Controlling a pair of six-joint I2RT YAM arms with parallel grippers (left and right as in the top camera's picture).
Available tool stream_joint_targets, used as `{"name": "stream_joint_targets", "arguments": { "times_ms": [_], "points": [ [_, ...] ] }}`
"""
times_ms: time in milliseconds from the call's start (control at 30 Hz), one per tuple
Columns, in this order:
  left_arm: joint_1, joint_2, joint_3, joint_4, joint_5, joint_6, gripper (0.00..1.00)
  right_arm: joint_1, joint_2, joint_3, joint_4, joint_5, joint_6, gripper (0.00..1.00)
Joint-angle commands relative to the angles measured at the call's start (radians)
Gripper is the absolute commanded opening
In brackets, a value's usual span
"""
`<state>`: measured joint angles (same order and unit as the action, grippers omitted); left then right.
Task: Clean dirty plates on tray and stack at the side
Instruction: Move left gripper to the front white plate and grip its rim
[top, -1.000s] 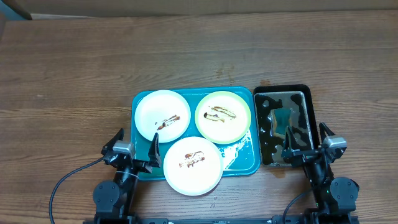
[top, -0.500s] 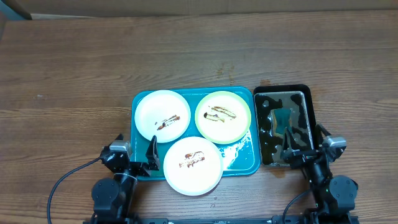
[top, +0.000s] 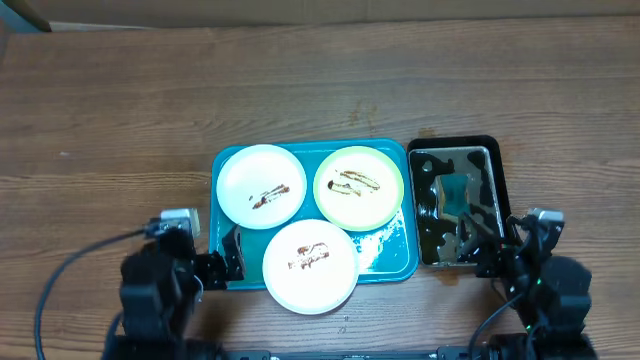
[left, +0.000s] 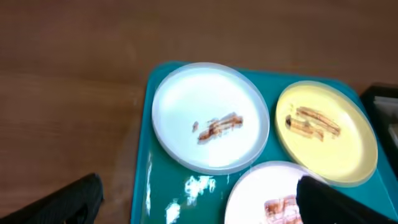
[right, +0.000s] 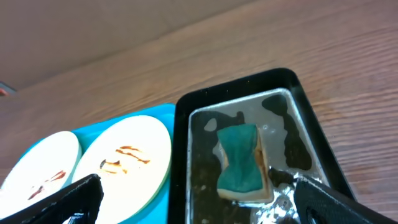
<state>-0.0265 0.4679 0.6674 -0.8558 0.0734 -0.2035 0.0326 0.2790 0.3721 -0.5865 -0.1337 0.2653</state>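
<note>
The teal tray (top: 312, 149) holds three smeared plates: a white plate (top: 261, 186) at the back left, a yellow-green plate (top: 359, 186) at the back right, and a white plate (top: 310, 265) at the front, overhanging the tray's near rim. My left gripper (top: 230, 262) is open and empty at the tray's front left corner. In the left wrist view (left: 199, 208) it hovers above the tray (left: 177, 193), with the back white plate (left: 210, 115) ahead. My right gripper (top: 495, 250) is open and empty over the near end of the black pan.
The black pan (top: 495, 150) of water stands right of the tray with a teal sponge (top: 455, 190) lying in it. The sponge (right: 239, 158) lies just ahead of my right gripper (right: 202, 208). Bare wooden table (top: 120, 120) surrounds everything.
The left arm has risen and both arms look larger from overhead. The left arm has shifted a little to the left. Plates, tray and sponge have not moved.
</note>
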Motion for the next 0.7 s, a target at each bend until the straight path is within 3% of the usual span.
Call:
{"name": "stream_joint_targets", "arguments": {
  "times_ms": [0, 133, 233, 467, 667],
  "points": [
    [-0.007, 0.132, 0.165, -0.092, 0.004, -0.006, 1.0, -0.006, 0.111, 0.122, -0.057, -0.018, 0.028, 1.0],
    [-0.007, 0.282, 0.351, -0.236, 0.019, -0.005, 1.0, -0.006, 0.269, 0.266, -0.187, -0.018, 0.022, 1.0],
    [-0.006, 0.339, 0.406, -0.254, 0.027, -0.004, 1.0, -0.006, 0.342, 0.327, -0.214, -0.019, 0.02, 1.0],
    [-0.007, 0.4, 0.415, -0.259, 0.182, -0.007, 1.0, -0.006, 0.406, 0.393, -0.232, -0.118, 0.02, 1.0],
    [-0.009, 0.465, 0.41, -0.338, 0.171, -0.095, 1.0, -0.006, 0.409, 0.393, -0.208, -0.074, 0.02, 1.0]
  ]
}}
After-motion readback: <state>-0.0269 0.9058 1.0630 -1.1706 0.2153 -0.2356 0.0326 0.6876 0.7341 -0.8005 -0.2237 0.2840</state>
